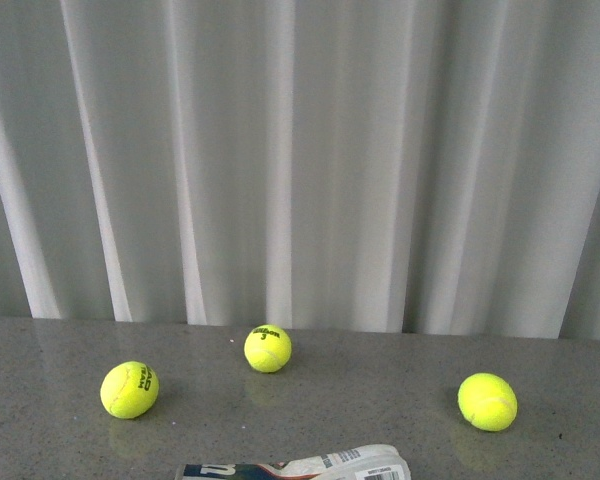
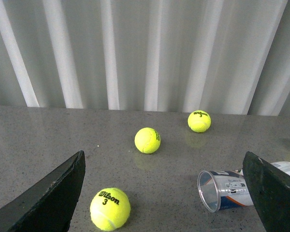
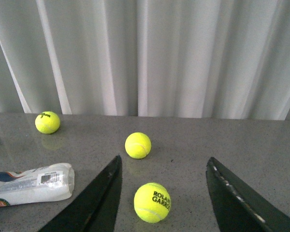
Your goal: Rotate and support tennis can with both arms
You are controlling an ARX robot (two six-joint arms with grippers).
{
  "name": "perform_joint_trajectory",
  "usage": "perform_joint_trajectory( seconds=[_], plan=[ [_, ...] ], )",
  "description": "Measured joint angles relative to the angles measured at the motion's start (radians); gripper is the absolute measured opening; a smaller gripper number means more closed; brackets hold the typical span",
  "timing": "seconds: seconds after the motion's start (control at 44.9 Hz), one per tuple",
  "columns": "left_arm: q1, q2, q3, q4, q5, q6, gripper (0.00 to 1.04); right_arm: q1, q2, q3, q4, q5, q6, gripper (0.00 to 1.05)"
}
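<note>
The tennis can [image 1: 300, 467] lies on its side on the grey table [image 1: 380, 400], cut off by the front view's near edge. Neither arm shows in that view. In the left wrist view the can [image 2: 227, 189] shows its open, empty mouth; it lies by one finger [image 2: 273, 193] of my left gripper [image 2: 163, 159], which is open, and that finger covers part of the can. In the right wrist view the can [image 3: 31, 186] lies off to one side, outside my open right gripper [image 3: 164, 162]. Nothing is held.
Five yellow-green balls [image 1: 130, 389], [image 1: 268, 348], [image 1: 487, 401] lie spread over the table. A Wilson ball [image 2: 109, 209] sits between the left fingers, a Roland Garros ball [image 3: 152, 202] between the right fingers. A white pleated curtain [image 1: 300, 150] closes off the back.
</note>
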Motion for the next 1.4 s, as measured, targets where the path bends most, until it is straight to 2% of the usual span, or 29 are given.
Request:
perform_joint_trajectory(
  seconds=[0.111, 0.222, 0.267, 0.356, 0.734, 0.779, 0.823, 0.89, 0.979, 1.023, 1.09, 1.268, 1.402],
  plan=[
    [0.000, 0.000, 0.000, 0.000, 0.000, 0.000, 0.98, 0.000, 0.000, 0.000, 0.000, 0.000, 0.000, 0.70],
    [0.000, 0.000, 0.000, 0.000, 0.000, 0.000, 0.98, 0.000, 0.000, 0.000, 0.000, 0.000, 0.000, 0.95],
    [0.000, 0.000, 0.000, 0.000, 0.000, 0.000, 0.98, 0.000, 0.000, 0.000, 0.000, 0.000, 0.000, 1.00],
    [0.000, 0.000, 0.000, 0.000, 0.000, 0.000, 0.98, 0.000, 0.000, 0.000, 0.000, 0.000, 0.000, 0.97],
    [0.001, 0.011, 0.004, -0.013, 0.006, -0.015, 0.98, 0.000, 0.000, 0.000, 0.000, 0.000, 0.000, 0.98],
    [0.007, 0.132, 0.068, -0.156, 0.080, -0.109, 0.98, 0.000, 0.000, 0.000, 0.000, 0.000, 0.000, 0.98],
    [0.009, 0.273, 0.103, -0.146, 0.143, -0.168, 0.98, 0.000, 0.000, 0.000, 0.000, -0.001, 0.000, 0.98],
    [0.016, 0.560, 0.137, 0.017, 0.258, -0.230, 0.98, 0.000, 0.000, 0.000, -0.001, 0.000, 0.000, 0.98],
    [0.044, 0.931, 0.194, 0.277, 0.436, -0.230, 0.98, 0.000, 0.000, 0.000, -0.001, 0.000, 0.000, 0.98],
    [0.056, 1.084, 0.232, 0.367, 0.494, -0.228, 0.98, 0.000, -0.001, 0.000, -0.001, 0.000, 0.000, 0.98],
    [0.066, 1.249, 0.285, 0.429, 0.536, -0.225, 0.98, 0.000, 0.000, 0.000, -0.001, 0.000, 0.000, 0.98],
    [0.078, 1.589, 0.420, 0.480, 0.610, -0.220, 0.98, 0.000, -0.001, 0.000, -0.001, 0.000, 0.000, 0.98],
    [0.064, 1.788, 0.534, 0.516, 0.624, -0.225, 0.98, 0.000, -0.001, 0.000, -0.001, 0.000, 0.000, 0.98]
  ],
)
